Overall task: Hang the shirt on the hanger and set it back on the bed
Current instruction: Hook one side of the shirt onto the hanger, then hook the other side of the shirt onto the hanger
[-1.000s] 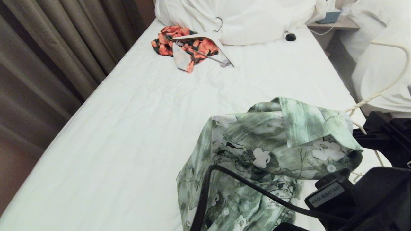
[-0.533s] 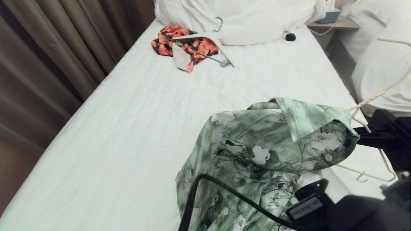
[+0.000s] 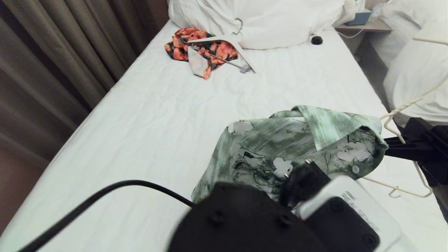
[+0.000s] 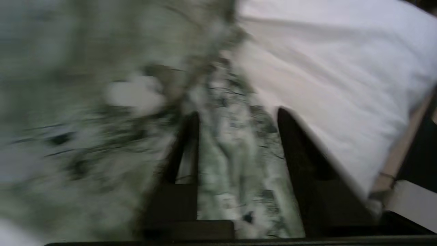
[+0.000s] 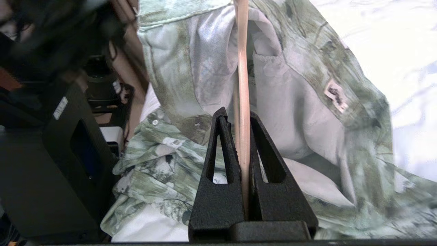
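Looking down from the head view, the shirt (image 3: 280, 147) is draped over the hanger (image 3: 406, 175) at the near right of the bed (image 3: 147, 133), its collar raised and its body falling toward the near edge. The right gripper (image 3: 388, 145) reaches in from the right at the collar, and the left arm fills the near foreground over the shirt's lower part. An orange garment (image 3: 203, 49) with a white hanger (image 3: 227, 45) lies far off by the pillows (image 3: 266, 21). In the left wrist view the left gripper (image 4: 235, 116) stands part open with a fold of shirt (image 4: 232, 164) between its fingers; whether they pinch it cannot be told. In the right wrist view the right gripper (image 5: 235, 116) is clamped tight on the hanger (image 5: 241, 85) rod, which runs up inside the shirt (image 5: 307, 85).
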Controlling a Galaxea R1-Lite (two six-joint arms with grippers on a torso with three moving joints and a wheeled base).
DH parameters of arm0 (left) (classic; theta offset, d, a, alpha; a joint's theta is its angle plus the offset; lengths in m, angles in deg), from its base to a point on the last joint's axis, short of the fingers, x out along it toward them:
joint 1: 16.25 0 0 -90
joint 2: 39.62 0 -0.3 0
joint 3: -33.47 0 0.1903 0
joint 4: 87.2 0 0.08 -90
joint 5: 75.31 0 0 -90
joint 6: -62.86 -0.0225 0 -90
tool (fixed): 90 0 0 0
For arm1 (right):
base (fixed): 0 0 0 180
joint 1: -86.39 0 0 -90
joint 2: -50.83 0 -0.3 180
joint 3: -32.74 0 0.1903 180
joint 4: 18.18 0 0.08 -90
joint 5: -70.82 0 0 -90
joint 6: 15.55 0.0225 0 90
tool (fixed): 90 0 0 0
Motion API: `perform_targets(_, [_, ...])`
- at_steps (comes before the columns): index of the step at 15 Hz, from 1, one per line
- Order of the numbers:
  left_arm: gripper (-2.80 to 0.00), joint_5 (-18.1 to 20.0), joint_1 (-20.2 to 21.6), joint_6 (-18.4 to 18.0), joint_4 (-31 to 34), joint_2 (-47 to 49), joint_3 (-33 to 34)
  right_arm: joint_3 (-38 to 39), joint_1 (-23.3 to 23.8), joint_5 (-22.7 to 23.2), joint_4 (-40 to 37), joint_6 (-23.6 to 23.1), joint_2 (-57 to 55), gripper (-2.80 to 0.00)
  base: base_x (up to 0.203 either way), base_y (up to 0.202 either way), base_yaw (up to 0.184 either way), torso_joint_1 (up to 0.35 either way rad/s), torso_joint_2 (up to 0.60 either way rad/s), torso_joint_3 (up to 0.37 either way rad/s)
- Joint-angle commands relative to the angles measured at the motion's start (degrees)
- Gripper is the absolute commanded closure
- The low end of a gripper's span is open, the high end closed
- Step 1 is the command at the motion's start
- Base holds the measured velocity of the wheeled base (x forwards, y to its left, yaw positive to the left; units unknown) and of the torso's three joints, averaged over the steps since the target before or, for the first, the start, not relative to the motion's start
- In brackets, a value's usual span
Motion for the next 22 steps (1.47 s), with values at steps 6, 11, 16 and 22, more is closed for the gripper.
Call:
perform_targets(6, [0.0, 0.0, 8.4, -2.8, 0.1, -14.9, 2.8, -1.6, -7.6, 0.5, 0.4, 0.9, -1.4, 0.0, 0.0, 0.0, 0.0, 0.0, 0.0, 0.0])
perform_targets(11, [0.0, 0.3, 10.1, -3.0, 0.2, -19.9, 5.5, -4.0, -13.1, 0.5, 0.1, 1.4, -2.8, 0.0, 0.0, 0.0, 0.0, 0.0, 0.0, 0.0])
perform_targets(16, [0.0, 0.7, 14.2, -6.7, 0.2, -26.9, 8.5, -3.9, -16.3, -0.3, -0.1, 1.5, -3.8, 0.0, 0.0, 0.0, 0.0, 0.0, 0.0, 0.0])
perform_targets(22, [-2.8, 0.9, 14.2, -10.8, -0.3, -29.1, 8.8, -5.4, -25.5, -3.0, 0.3, 5.4, -3.6, 0.0, 0.0, 0.0, 0.0, 0.0, 0.0, 0.0])
